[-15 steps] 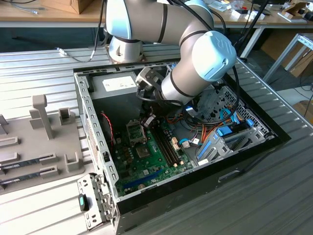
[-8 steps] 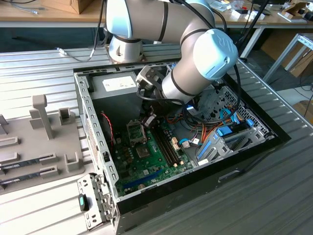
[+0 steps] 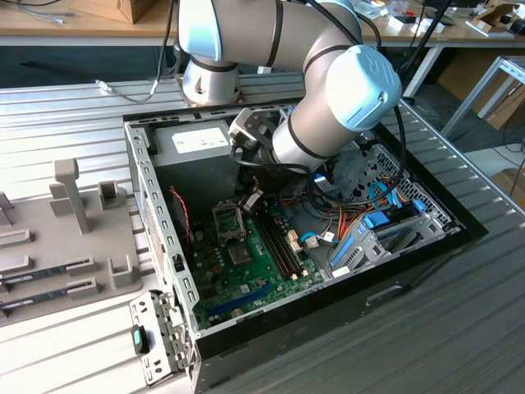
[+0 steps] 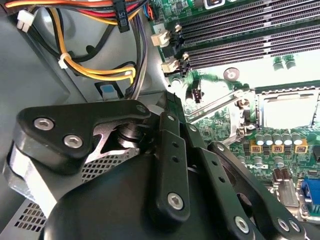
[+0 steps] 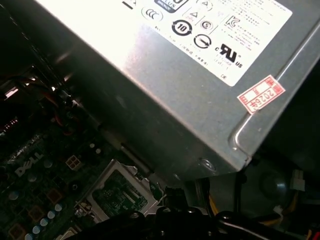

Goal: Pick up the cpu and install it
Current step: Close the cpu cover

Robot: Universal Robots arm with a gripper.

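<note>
My gripper (image 3: 250, 199) hangs inside the open computer case, just above the motherboard (image 3: 254, 263) and at the edge of the processor socket (image 3: 228, 220) nearest the power supply. In the second wrist view the gripper's black linkage (image 4: 170, 150) fills the foreground, and the socket (image 4: 287, 107) lies beyond it with its thin metal lever (image 4: 215, 104) raised. A pale silvery square shows inside the socket frame; I cannot tell whether that is the cpu. In the first wrist view the socket frame (image 5: 120, 192) lies just under the power supply's corner.
The grey power-supply box (image 3: 201, 141) (image 5: 190, 85) stands close behind the gripper. Bundled coloured cables (image 4: 100, 65) and the memory slots (image 3: 283, 246) (image 4: 250, 35) flank the socket. A grey parts tray (image 3: 66, 238) holding memory sticks lies at the exterior view's left, outside the case.
</note>
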